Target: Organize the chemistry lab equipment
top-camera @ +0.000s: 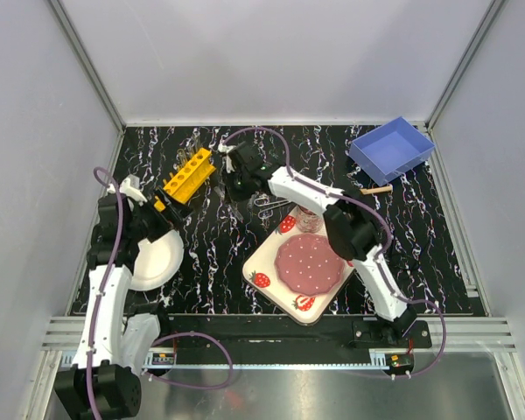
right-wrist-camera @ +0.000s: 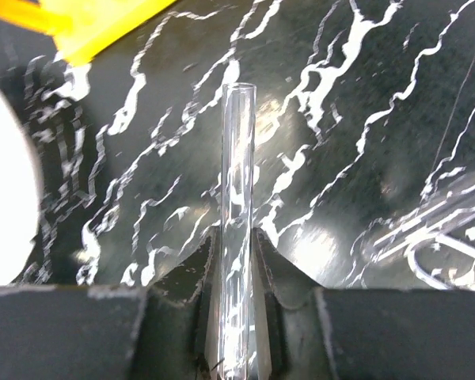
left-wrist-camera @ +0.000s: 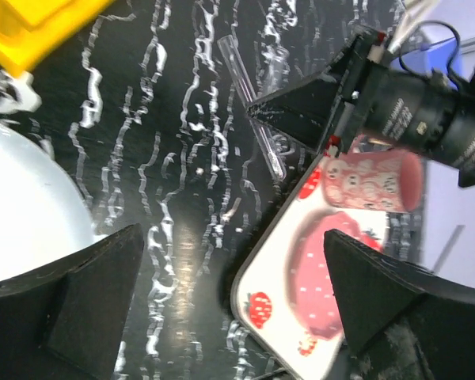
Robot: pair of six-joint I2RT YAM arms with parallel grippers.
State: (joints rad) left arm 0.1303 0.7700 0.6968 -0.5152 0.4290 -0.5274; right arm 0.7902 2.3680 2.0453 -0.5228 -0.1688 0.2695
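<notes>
The yellow rack (top-camera: 188, 173) stands at the back left of the table with thin clear tubes (top-camera: 191, 155) in its far holes. My right gripper (top-camera: 236, 175) is just right of the rack, shut on a clear tube (right-wrist-camera: 237, 182) that sticks out past its fingertips (right-wrist-camera: 265, 257); the same tube (left-wrist-camera: 249, 99) shows in the left wrist view. The metal scissors (top-camera: 266, 204) lie by the tray's far corner, also in the right wrist view (right-wrist-camera: 447, 237). A wooden clamp and stick (top-camera: 376, 188) lie near the blue bin. My left gripper (left-wrist-camera: 237, 309) is open and empty, between plate and rack.
A round white plate (top-camera: 153, 262) lies at the left under my left arm. A strawberry-print tray (top-camera: 267, 271) with a pink mat and a pink mug (top-camera: 308, 219) sits front centre. A blue bin (top-camera: 392, 149) stands at the back right.
</notes>
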